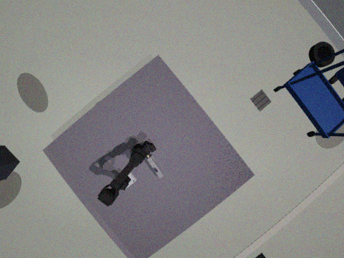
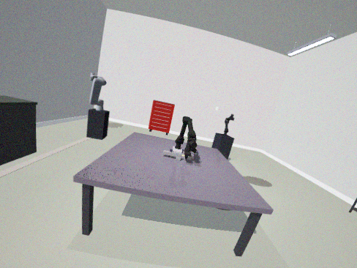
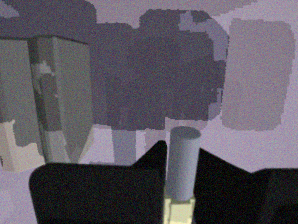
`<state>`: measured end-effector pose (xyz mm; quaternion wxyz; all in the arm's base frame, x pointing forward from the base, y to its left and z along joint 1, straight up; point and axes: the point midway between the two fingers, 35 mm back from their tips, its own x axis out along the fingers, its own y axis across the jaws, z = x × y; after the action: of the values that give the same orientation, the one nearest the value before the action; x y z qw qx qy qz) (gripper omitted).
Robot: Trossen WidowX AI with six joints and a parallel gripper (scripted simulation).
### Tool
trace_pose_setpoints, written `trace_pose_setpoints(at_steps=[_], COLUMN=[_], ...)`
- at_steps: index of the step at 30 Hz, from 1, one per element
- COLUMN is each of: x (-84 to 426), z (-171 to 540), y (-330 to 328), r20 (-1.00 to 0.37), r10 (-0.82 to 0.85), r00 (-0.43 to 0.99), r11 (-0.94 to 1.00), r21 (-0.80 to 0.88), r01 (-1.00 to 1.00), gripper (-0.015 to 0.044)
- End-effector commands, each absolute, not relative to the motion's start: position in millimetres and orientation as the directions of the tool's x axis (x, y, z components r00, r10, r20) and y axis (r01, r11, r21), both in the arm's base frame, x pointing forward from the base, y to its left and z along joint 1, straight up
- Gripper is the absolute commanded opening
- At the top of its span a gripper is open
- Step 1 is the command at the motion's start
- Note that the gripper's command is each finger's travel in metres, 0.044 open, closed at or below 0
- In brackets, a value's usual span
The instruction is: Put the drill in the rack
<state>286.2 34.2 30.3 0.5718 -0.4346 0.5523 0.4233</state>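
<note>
The six-joint black WidowX arm [image 1: 127, 171] [image 2: 186, 124] arches up and over, its parallel-jaw gripper [image 1: 149, 154] [image 2: 186, 157] [image 3: 172, 147] reaching down low, fingers closed around something.

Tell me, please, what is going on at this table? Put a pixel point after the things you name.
The black arm's gripper [image 1: 149, 152] [image 2: 190, 157] [image 3: 172, 147] is shut on a grey cylinder with a pale yellow part [image 3: 182, 162], probably the drill, beside a pale grey block [image 1: 155, 168] [image 2: 172, 154] on the purple table [image 1: 158, 88] [image 2: 146, 176]. The aim is to free the stuck drill and lay it in the rack. It is not in the rack yet, and I cannot tell whether it is loose.
</note>
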Motion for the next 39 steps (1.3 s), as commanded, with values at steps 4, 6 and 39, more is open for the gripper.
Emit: trace_pose_setpoints(at_steps=[4, 6, 39], x=[288, 289, 302], z=[30, 31, 37], y=[42, 44, 92], r20=[-0.999, -0.999, -0.999], r10=[0.006, 0.006, 0.01], r00=[0.032, 0.032, 0.034], r11=[0.264, 0.264, 0.264], r21=[-0.03, -0.03, -0.03], r01=[-0.964, -0.964, -0.964], gripper=[0.0, 0.0, 0.0])
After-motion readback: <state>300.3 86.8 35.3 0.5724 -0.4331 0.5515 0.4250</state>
